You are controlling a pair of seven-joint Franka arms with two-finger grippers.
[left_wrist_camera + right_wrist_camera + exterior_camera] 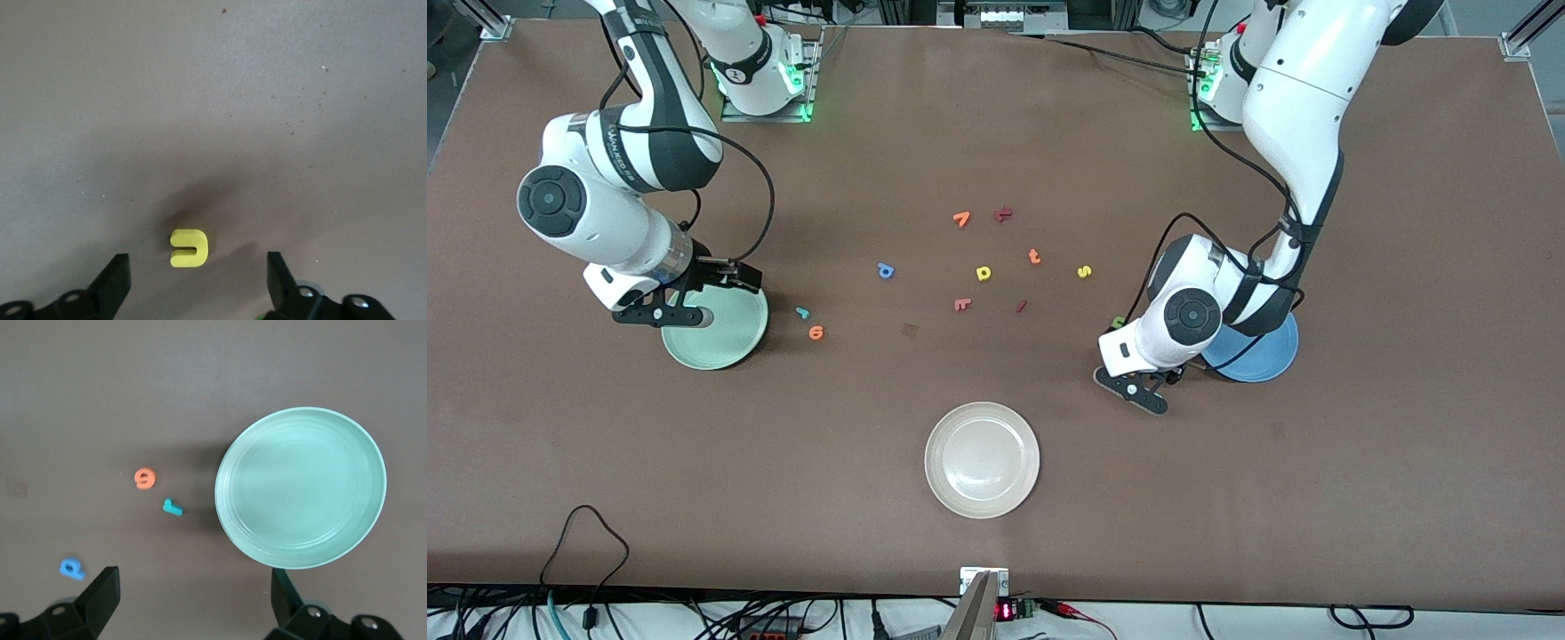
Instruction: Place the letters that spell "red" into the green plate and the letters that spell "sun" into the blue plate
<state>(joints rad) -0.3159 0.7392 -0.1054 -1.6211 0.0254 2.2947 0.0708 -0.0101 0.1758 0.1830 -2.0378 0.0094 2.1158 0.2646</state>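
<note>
The green plate (725, 342) and blue plate (1263, 360) both sit empty on the counter (996, 498). Left gripper (193, 273), jaws spread, is near the green letter; off-centre closing could flick it away. Right gripper (193, 600) waits released over the green plate.

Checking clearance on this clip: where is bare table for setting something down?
Bare table surrounds the cream-white plate, and lies between the green plate and the front camera's edge. Crowded: the scattered letters mid-table, from the blue d to the yellow s.
</note>
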